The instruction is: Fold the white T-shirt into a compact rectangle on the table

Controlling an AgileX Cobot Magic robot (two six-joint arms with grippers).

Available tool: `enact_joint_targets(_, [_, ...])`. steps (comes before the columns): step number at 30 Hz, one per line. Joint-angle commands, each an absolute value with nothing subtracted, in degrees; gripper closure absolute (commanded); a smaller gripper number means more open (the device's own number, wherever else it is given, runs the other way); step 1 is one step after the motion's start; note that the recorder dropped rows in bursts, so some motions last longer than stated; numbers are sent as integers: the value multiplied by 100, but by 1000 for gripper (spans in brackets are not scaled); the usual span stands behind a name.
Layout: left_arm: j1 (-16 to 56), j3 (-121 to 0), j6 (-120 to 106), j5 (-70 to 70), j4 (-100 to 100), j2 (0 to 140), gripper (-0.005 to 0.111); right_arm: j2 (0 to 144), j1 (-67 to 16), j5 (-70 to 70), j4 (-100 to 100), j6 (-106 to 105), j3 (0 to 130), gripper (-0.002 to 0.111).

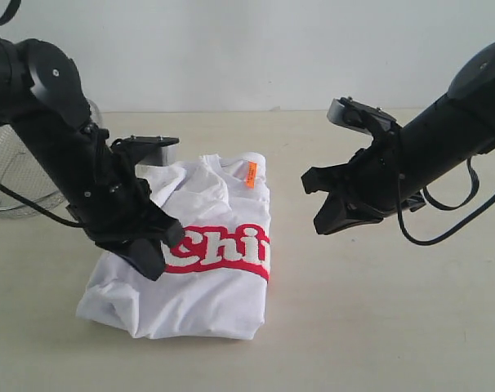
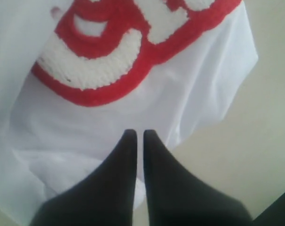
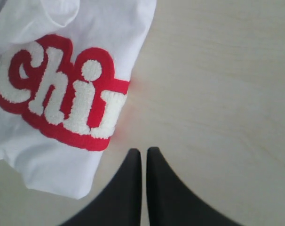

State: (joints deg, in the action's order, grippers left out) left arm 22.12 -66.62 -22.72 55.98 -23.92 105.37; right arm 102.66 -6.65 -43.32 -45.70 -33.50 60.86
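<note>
Folding looks close to done, as we judge it. The white T-shirt [image 1: 211, 278] lies as a rough, puffy rectangle on the desk [image 1: 378, 318], left of centre, with its red lettering [image 1: 223, 245] facing up and its orange tag [image 1: 251, 174] at the far edge. The left claw [image 2: 138, 133] hangs over the shirt's left side with its fingers pressed together and no cloth between them. The right claw [image 3: 143, 150] is closed too and empty, over bare desk just right of the shirt. A wire bowl [image 1: 11, 175] sits at the far left, well apart.

We take the step in hand to be the last tidying. The near left corner bulges and the near edge runs crooked, so the next move calls for pressing or tucking there without dragging the folds open.
</note>
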Motion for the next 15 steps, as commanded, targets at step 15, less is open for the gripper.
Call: enact_joint_targets(15, [2243,-6653,-1003,6813,-73,10586,102,10177,-631,-4496,-4610,-3444,6060,108])
